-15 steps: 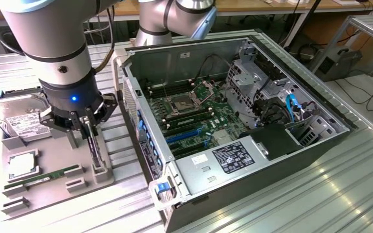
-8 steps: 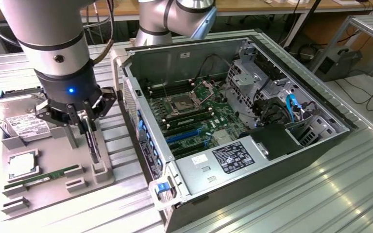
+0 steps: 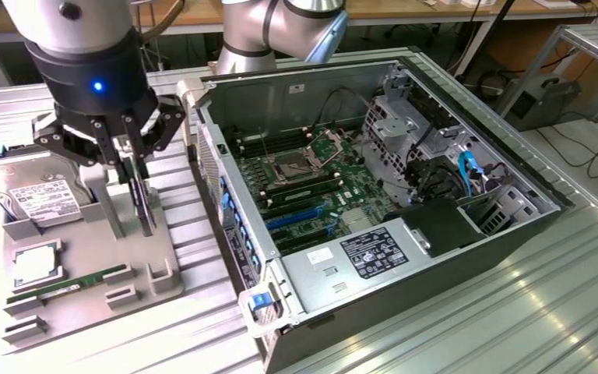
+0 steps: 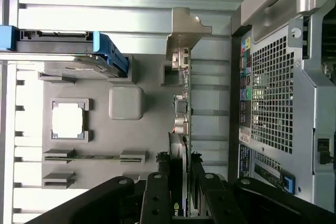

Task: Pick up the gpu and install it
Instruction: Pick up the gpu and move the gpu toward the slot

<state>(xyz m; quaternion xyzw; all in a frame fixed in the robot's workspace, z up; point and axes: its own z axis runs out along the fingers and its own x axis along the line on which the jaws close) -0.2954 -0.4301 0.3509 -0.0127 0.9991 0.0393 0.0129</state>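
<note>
Lit brightly and evenly in the exterior view, probably from overhead. Streaked with glare across the table at the exterior view's lower right. Softly shadowed inside the case. Blown out to white in the wrist view on the table slats and the chip; nearly silhouetted at the gripper.

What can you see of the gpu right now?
The gpu is a slim dark card held upright in the gripper above the grey holder tray, to the exterior view's left of the open computer case. The wrist view shows it edge-on, with silvery metal parts along its edge. The tool sits over its upper edge. The card is not yet in the case.
</note>
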